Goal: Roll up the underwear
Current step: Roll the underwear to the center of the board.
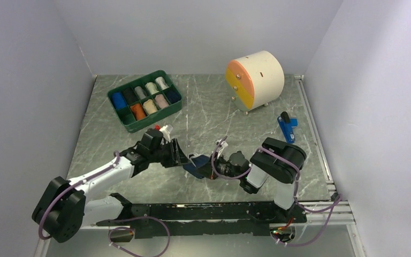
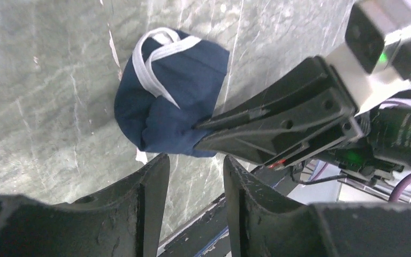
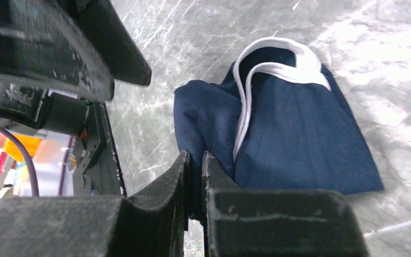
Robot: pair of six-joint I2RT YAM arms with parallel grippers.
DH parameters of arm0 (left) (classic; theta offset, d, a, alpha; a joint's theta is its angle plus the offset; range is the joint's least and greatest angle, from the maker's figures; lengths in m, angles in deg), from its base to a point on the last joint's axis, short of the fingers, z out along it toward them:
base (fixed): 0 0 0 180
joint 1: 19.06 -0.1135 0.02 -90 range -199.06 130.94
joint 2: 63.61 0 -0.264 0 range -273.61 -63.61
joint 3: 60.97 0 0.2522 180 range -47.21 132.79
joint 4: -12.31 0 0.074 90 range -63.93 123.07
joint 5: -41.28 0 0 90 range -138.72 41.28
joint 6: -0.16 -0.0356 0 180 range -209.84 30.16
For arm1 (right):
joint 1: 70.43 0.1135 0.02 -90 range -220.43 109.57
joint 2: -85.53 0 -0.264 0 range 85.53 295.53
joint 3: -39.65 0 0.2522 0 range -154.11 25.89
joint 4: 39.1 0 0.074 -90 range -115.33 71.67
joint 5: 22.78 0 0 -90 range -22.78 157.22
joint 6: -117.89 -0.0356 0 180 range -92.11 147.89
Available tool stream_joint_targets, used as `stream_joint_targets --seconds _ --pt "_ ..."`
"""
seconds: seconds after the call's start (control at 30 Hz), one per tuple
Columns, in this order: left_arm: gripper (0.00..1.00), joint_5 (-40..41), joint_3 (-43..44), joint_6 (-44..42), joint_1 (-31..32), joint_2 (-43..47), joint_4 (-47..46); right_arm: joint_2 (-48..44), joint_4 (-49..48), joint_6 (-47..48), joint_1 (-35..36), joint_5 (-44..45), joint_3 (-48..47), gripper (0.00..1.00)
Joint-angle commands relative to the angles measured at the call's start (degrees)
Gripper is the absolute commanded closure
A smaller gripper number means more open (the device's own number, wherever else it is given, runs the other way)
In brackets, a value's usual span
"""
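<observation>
Soft, bunched navy underwear [image 2: 182, 99], white-trimmed

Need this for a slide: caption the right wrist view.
Right end effector pinches the folded navy underwear on the marbled table.

a grey-green marble-patterned table top [image 1: 203, 107] fills the floor of a plain pale-walled enclosure [image 1: 192, 32]. at its far left sits a dark green plastic tray with two rows of compartments [image 1: 152, 120], all but one holding a rolled cloth, among them a grey roll [image 1: 141, 92], a cream roll [image 1: 150, 106] and a pink roll [image 1: 162, 101]. far right of centre stands a round cream drawer cabinet with an orange, yellow and grey-green front [image 1: 257, 77]. nearer, beside a metal rail along the right edge [image 1: 313, 134], lies a small blue object [image 1: 286, 127], too small to identify.
</observation>
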Motion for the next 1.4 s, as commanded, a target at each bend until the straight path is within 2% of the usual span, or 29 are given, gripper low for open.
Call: stream_joint_targets --seconds 0.0,0.3,0.47,0.63,0.77,0.93,1.1,1.27,1.37 --pt "0.54 -2.9 -0.3 -1.1 1.6 -2.6 -4.8 2.6 -3.3 -7.7 -2.6 -2.0 1.5 0.90" --pt "0.54 2.2 3.1 -1.1 4.0 -11.1 -5.3 3.1 -0.6 -10.3 -5.2 -4.3 0.2 0.87" --pt "0.56 7.7 5.0 0.4 4.0 -15.0 -2.9 -0.8 6.6 -6.8 -5.7 -4.6 -1.3 0.80" --pt "0.57 10.3 7.5 0.8 4.0 -18.6 -0.5 -6.4 20.2 0.5 -5.7 -4.2 -5.3 0.71" --pt "0.57 11.1 8.4 1.0 4.0 -20.3 0.5 -10.2 29.4 6.6 -5.6 -4.4 -8.3 0.60" --pt "0.57 11.1 9.2 1.0 4.1 -21.3 1.3 -18.3 43.9 19.1 -5.1 -0.5 -12.1 0.51" --pt "0.58 10.8 9.7 0.6 4.0 -21.8 1.7 -23.6 52.6 32.6 -1.6 6.1 -15.4 0.49" --pt "0.59 11.0 10.1 0.8 4.1 -22.1 2.3 -25.0 55.3 42.7 5.1 11.8 -17.1 0.49" --pt "0.59 10.8 10.3 1.0 4.1 -22.3 2.2 -23.9 55.5 44.8 8.2 16.6 -17.4 0.50"
